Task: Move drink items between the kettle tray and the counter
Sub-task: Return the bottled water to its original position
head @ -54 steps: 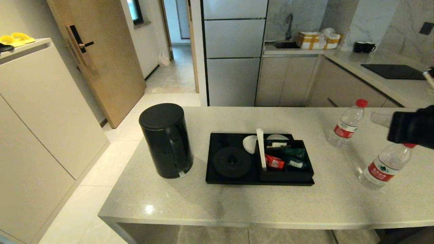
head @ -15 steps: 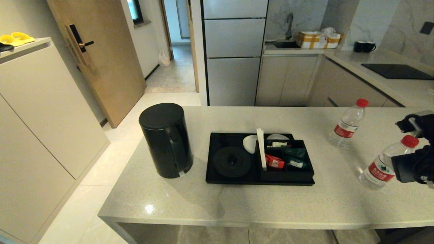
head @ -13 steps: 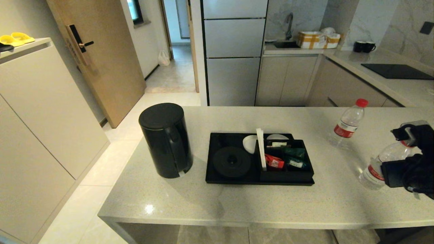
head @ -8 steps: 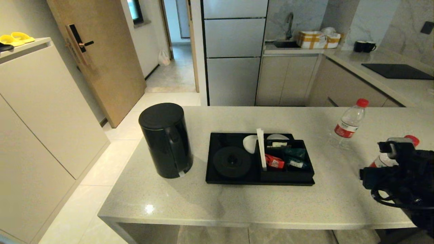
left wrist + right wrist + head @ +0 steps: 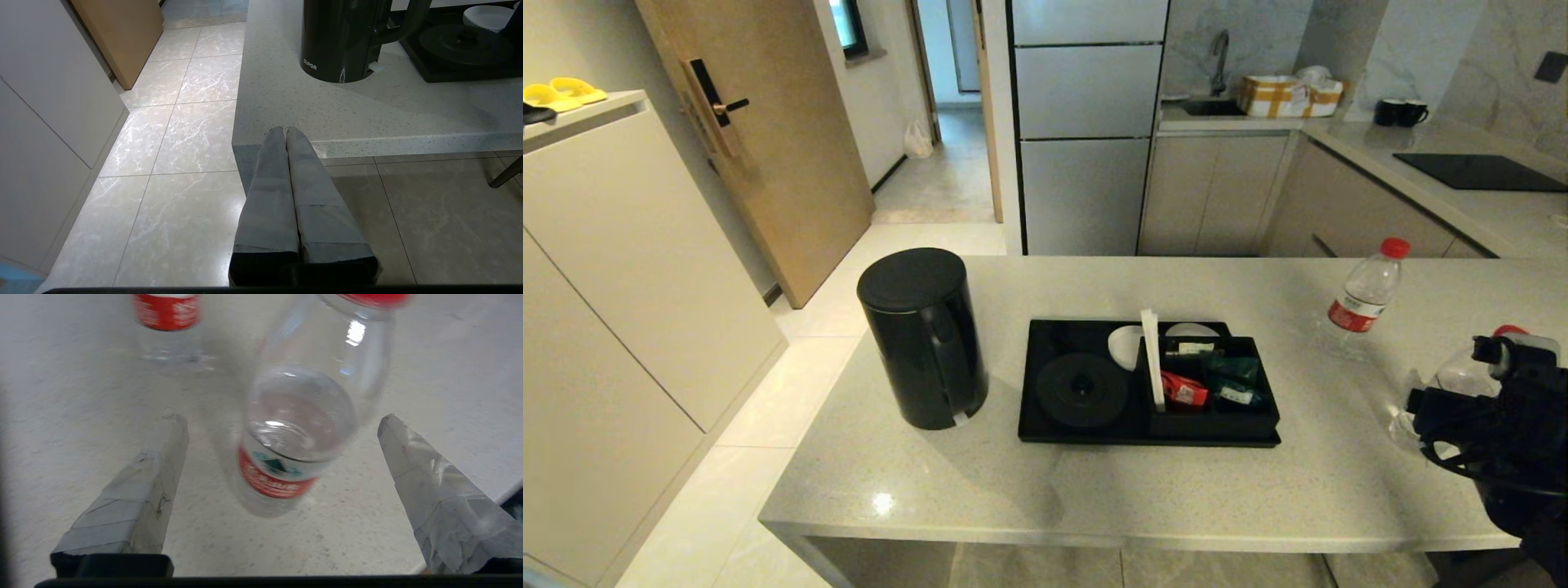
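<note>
The black kettle [image 5: 923,339] stands on the counter [image 5: 1094,490], left of the kettle tray [image 5: 1045,429], whose round base [image 5: 1082,390] is bare. One water bottle [image 5: 1364,298] stands at the far right of the counter. The nearer bottle [image 5: 1458,377] is partly hidden behind my right arm [image 5: 1515,441]. In the right wrist view my right gripper [image 5: 281,417] is open, and that bottle [image 5: 294,437] stands upright between its fingers [image 5: 159,465], touching neither. My left gripper [image 5: 284,130] is shut on nothing, below the counter's near left corner.
The tray's boxed compartment [image 5: 1217,384] holds red and green sachets, with a white divider strip [image 5: 1150,359] beside it. The counter's front edge [image 5: 408,143] lies just ahead of the left gripper. A hob panel [image 5: 1474,171] and two mugs [image 5: 1399,113] sit on the back worktop.
My right gripper has come down from above the near bottle to counter level; its open fingers now stand on either side of it. The bottles, kettle and left arm have not moved.
</note>
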